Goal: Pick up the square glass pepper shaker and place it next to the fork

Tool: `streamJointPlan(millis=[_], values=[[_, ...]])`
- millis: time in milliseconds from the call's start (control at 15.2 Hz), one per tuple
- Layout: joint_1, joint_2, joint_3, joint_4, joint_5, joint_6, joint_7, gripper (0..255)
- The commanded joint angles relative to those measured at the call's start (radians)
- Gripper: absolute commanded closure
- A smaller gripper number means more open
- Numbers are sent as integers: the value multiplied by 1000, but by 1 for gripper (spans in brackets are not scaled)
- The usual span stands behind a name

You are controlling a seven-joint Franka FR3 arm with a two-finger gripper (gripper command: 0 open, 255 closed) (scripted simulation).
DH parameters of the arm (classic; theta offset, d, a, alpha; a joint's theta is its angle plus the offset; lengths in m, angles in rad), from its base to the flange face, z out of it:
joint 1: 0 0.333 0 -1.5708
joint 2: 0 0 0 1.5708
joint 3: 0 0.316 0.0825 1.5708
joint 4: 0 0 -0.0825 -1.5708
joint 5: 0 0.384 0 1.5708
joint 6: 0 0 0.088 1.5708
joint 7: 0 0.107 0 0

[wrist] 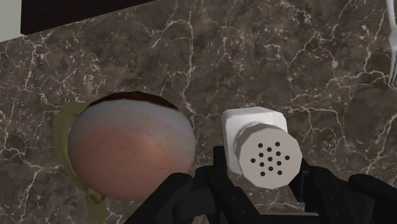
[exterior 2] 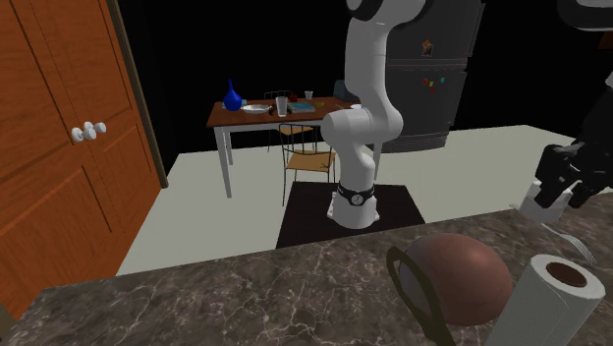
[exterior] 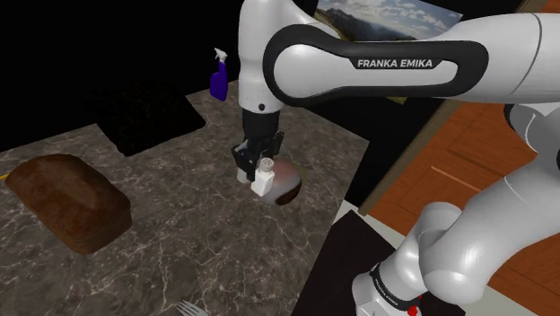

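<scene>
White robot arm is reaching down over a dark marbled worktop. Its black end effector is clasping a white square pepper shaker w/ a round perforated cap, one finger on each side. The shaker is sitting upright just beside a round reddish-brown domed object. Can't tell whether its base is clear of the worktop. The fork is lying well apart from it, at the shoulder view's bottom edge; its tines are also showing in the wrist view. Judging by this, the pick-up step is in hand, the grip apparently made. The next move probably calls for lifting straight up, clearing the domed object, then carrying the shaker toward the fork.
</scene>
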Motion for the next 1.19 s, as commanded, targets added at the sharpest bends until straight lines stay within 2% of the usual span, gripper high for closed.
streamJointPlan(millis=[0,528,858,1122], values=[[21,15,26,15,9,3,47,255],[112,130,129,144,17,0,244,255],[185,249,190,281,-7,-14,384,255],[186,255,188,234,-9,39,381,255]])
